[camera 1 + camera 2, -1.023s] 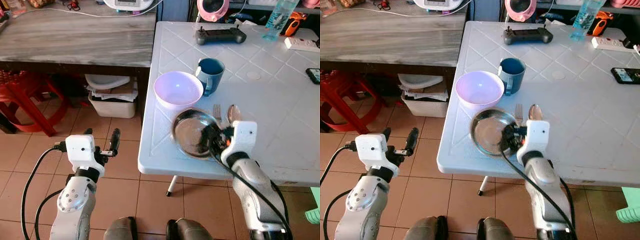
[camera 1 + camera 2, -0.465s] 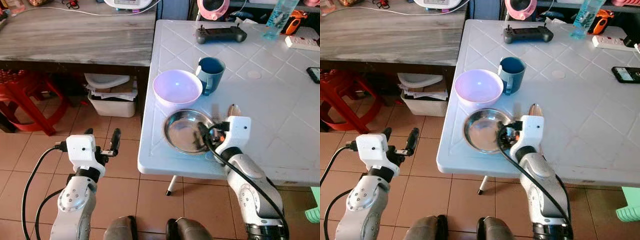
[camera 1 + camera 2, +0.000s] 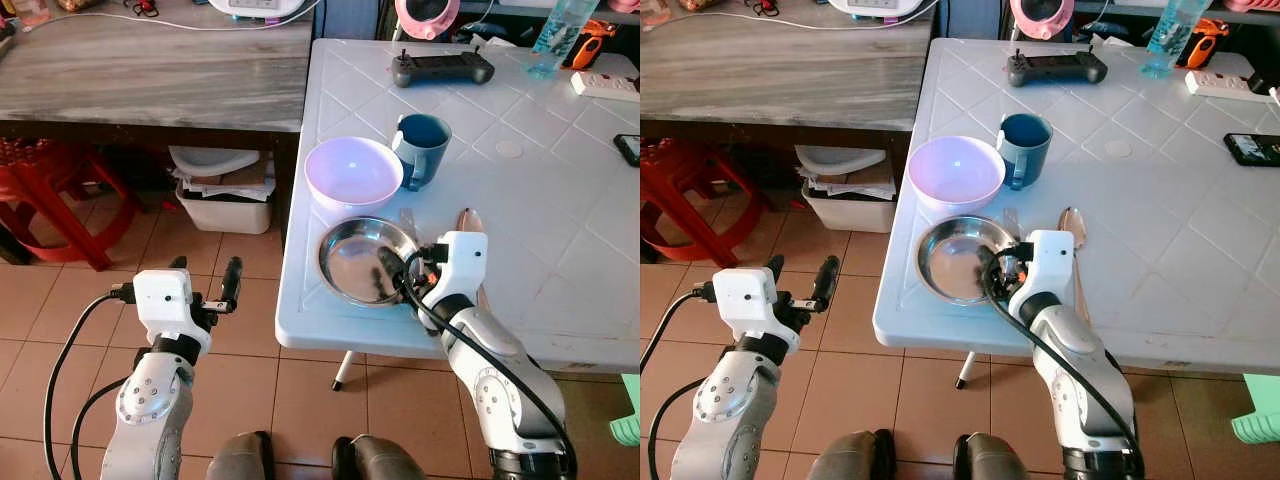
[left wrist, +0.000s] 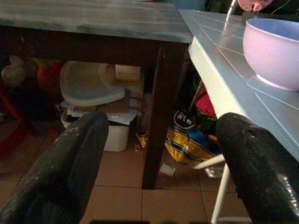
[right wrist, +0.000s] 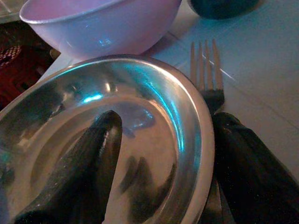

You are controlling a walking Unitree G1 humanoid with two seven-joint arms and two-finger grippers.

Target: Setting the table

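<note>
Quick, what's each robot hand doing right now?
Left hand: open, holding nothing, out over the floor.
Right hand: open, pushing the rim of the metal plate, one finger inside, one outside.

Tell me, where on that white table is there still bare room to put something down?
Bare: the stretch right of the spoon, toward the phone, and the patch between the blue mug and the controller. Crowded: the near left corner, with pink bowl, steel plate, fork and right gripper.
</note>
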